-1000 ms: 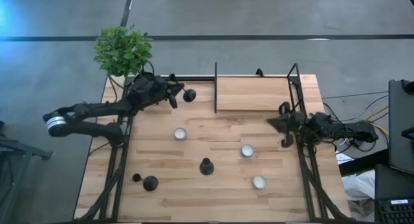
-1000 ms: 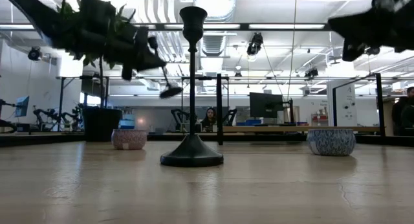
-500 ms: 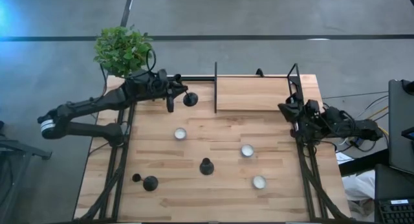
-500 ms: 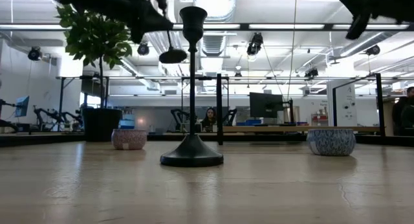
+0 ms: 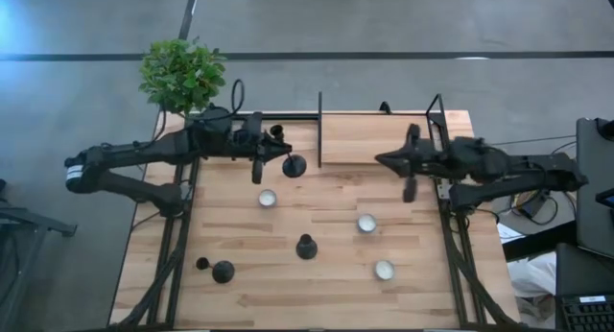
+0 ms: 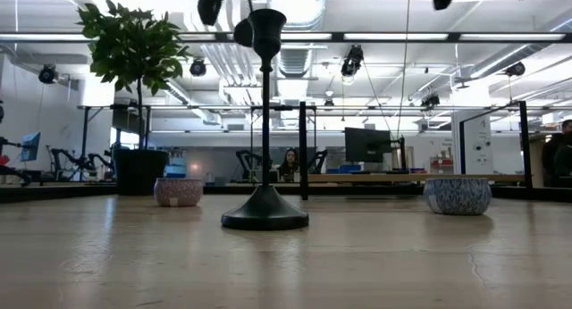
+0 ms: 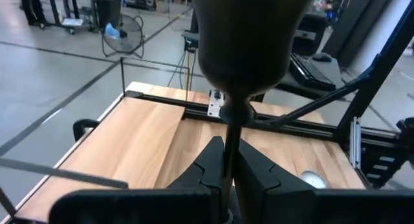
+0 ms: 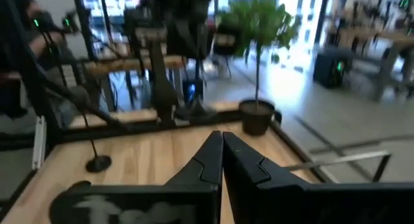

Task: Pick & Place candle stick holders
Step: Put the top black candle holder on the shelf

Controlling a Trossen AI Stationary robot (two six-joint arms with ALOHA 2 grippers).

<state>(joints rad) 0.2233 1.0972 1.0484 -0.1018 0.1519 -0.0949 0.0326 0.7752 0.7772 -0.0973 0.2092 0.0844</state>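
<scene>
Three black candle stick holders show in the high view. One (image 5: 306, 246) stands upright on its round base mid-table and fills the middle of the low view (image 6: 264, 121). A second (image 5: 220, 270) is near the near-left corner. The third (image 5: 295, 165) is in the air at the far left, with my left gripper (image 7: 229, 146) shut on it. My right gripper (image 5: 380, 159) is shut and empty. It is raised high above the table's right side, in front of the raised wooden shelf (image 5: 374, 140), and points toward the table's left. My left gripper pinches the thin stem (image 7: 228, 123) of the candle stick holder between its two fingers. The fingers come about level from the table's left and lie across the stem. The holder is roughly upright, its round base (image 5: 295, 165) lower, lifted well clear of the table.
Three small bowls with white insides (image 5: 267, 198) (image 5: 366, 223) (image 5: 384, 270) sit across the middle and right. A potted plant (image 5: 182, 75) stands at the far-left corner. Black frame posts (image 5: 319, 130) (image 5: 439, 121) flank the shelf.
My left gripper has risen and swung from the far-left corner toward the table's middle, carrying the holder higher. The holder's base now hangs near the top of the low view. My right gripper has risen and reached out from the right edge toward the table's left, staying shut.
</scene>
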